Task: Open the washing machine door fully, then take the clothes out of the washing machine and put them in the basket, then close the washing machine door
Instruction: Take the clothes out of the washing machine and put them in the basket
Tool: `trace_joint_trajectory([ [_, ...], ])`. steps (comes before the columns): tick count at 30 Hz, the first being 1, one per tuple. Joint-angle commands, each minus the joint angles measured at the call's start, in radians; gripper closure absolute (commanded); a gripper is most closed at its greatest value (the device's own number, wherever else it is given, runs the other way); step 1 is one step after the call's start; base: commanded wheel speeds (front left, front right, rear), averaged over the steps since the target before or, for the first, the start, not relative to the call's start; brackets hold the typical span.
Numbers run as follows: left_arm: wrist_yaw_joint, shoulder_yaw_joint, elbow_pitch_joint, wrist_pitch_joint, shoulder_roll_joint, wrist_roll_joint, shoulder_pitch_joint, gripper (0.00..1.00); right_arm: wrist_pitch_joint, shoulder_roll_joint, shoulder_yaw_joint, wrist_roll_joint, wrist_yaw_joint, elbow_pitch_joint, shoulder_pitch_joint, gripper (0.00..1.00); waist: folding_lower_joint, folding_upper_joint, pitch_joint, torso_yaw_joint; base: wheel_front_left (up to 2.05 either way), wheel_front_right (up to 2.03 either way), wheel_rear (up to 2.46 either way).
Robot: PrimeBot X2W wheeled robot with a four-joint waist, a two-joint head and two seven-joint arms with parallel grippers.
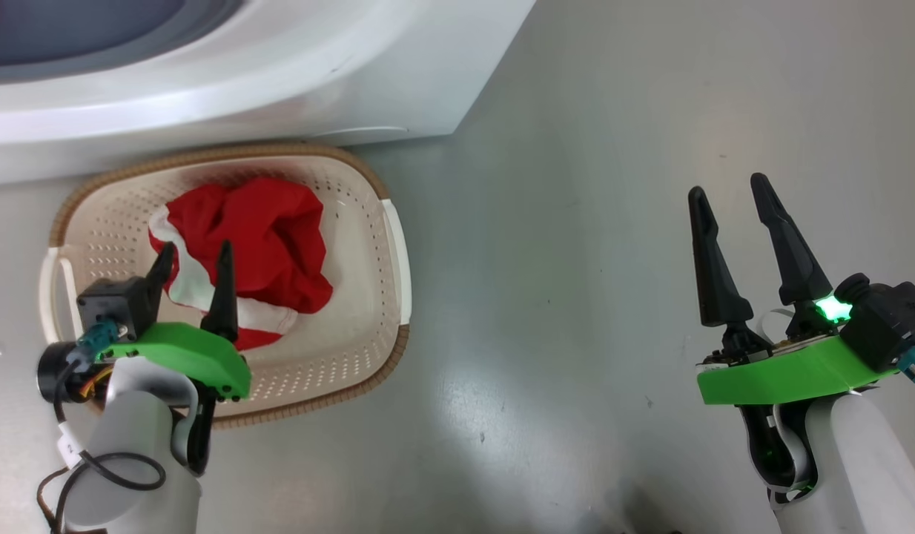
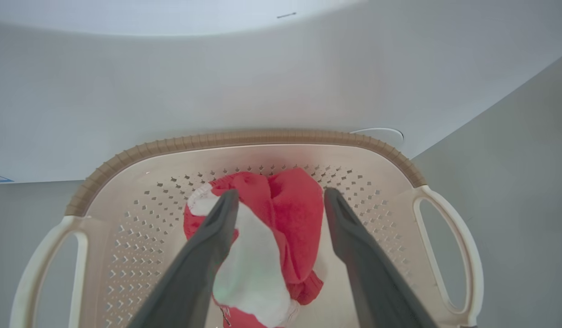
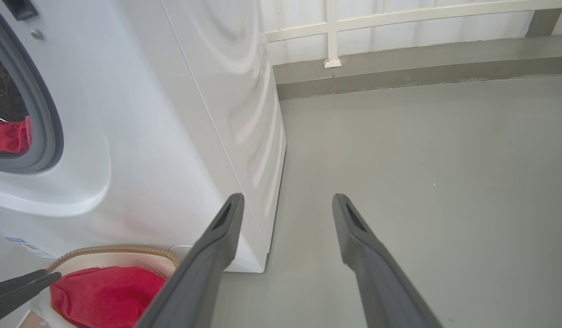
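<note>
Over the brown-rimmed cream perforated plastic basket [image 1: 354,222] at my 10 o'clock, my left pincer [image 1: 196,248] hangs wide open and empty, so the crumpled red-and-white garment [image 1: 257,230] lies free inside. Right pincer [image 1: 728,187] is open too, idle at 2 o'clock.

Light is bright and even, shadows faint. Soft glare pools on the floor [image 1: 494,400] low in my head view. Wrist views bow at the edges; my left fingers [image 2: 190,273] blur close up.
</note>
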Motion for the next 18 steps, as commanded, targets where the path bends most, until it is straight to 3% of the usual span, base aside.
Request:
trace_joint_trajectory([
  [1,-0.005,0.023,-0.019,-0.005,0.019,-0.013,0.039,0.0,-0.006,-0.006,0.013,-0.013,0.007,-0.018,0.01,0.0,0.0,0.0,-0.014,0.003,0.0,0.0,0.0],
  [18,-0.005,0.042,-0.168,-0.006,0.01,-0.08,0.171,0.0,-0.006,-0.006,0.006,-0.023,0.007,0.012,0.063,0.0,0.0,0.0,-0.196,0.029,0.0,0.0,0.0],
])
